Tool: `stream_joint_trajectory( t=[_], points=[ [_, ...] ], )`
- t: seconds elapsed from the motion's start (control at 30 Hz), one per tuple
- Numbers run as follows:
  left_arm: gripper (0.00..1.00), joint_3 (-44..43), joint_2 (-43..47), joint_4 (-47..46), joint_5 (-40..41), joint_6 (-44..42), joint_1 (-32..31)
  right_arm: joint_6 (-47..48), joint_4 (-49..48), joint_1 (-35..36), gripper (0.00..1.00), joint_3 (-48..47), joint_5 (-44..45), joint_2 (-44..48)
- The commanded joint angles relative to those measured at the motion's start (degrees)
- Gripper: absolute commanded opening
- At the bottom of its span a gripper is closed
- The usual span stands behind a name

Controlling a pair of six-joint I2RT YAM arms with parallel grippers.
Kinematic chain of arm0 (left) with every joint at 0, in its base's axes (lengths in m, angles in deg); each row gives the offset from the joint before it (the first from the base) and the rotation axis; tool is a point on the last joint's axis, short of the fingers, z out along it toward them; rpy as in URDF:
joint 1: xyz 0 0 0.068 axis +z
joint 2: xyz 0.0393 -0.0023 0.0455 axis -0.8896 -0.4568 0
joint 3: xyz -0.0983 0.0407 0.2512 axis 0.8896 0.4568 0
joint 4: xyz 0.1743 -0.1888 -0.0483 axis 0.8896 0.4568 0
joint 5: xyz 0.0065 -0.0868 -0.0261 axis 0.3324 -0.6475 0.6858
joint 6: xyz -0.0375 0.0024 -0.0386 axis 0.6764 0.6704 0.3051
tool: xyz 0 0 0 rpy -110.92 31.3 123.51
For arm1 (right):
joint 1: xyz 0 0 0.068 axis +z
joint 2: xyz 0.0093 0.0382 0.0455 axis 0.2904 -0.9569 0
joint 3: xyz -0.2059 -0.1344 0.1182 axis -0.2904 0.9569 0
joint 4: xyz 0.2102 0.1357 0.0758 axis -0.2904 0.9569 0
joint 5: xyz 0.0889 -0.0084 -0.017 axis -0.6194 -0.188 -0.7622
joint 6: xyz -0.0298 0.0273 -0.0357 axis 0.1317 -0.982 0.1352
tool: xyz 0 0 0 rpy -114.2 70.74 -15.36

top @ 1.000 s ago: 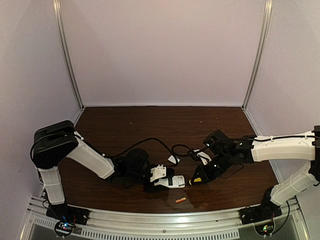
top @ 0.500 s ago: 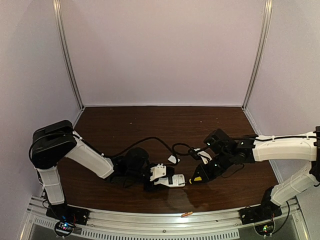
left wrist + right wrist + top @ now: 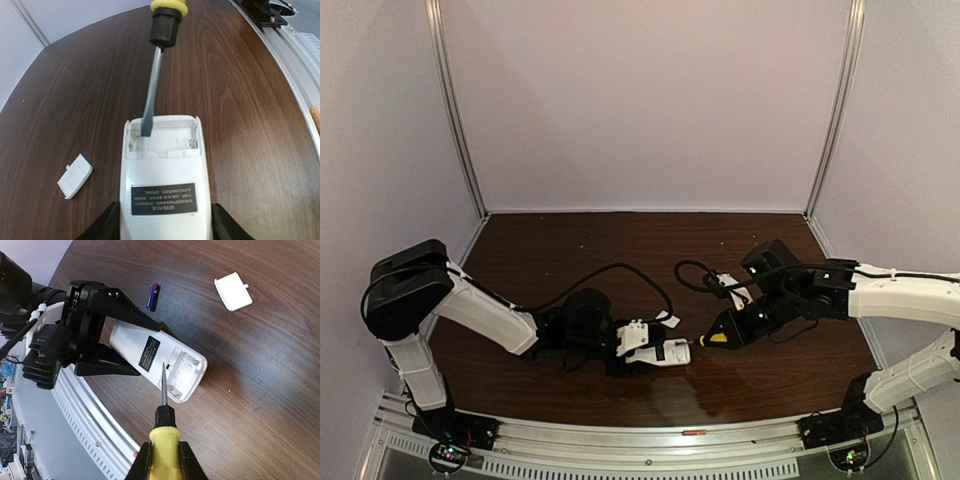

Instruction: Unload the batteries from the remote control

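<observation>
Pinching remote control (image 3: 164, 172) between left fingers (image 3: 103, 227); clamping screwdriver (image 3: 165, 437) between right fingers (image 3: 144, 462), tip in open bay (image 3: 170, 138) (lid piece (image 3: 75, 175) at nine o'clock, left wrist view).

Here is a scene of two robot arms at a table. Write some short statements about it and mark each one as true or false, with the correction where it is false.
1. The left hand grips the remote control. True.
2. The right hand holds scissors. False: it holds a yellow-handled screwdriver.
3. The lid covers the battery compartment. False: the compartment is open, and the white lid lies on the table.
4. A blue-purple battery lies on the table beside the remote control. True.
5. The screwdriver's tip reaches into the open compartment. True.
</observation>
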Motion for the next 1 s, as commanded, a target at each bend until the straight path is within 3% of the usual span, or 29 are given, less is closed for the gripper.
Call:
stream_joint_trajectory(
  t=[0.0, 0.3, 0.53, 0.63, 0.97],
  points=[
    [0.17, 1.0, 3.7, 0.3, 2.0, 0.8, 0.1, -0.8, -0.6, 0.2, 0.00, -1.8, 3.7, 2.8],
    [0.13, 0.3, 9.2, 7.8, 7.3, 6.8, 0.1, -0.9, -3.5, -0.2, 0.00, -2.1, 9.8, 5.9],
    [0.06, 6.0, 18.5, 7.5, 13.3, 13.3, 0.1, -1.2, -6.4, -0.9, 0.00, -1.9, 16.1, 7.8],
    [0.00, 8.5, 22.6, 8.4, 18.7, 17.4, 0.1, -1.4, -8.0, -1.1, 0.00, -1.4, 18.7, 8.3],
    [0.00, 13.2, 27.1, 15.6, 42.3, 38.4, 0.2, -2.1, -11.2, -1.5, 0.00, -1.2, 23.2, 7.5]
  ],
)
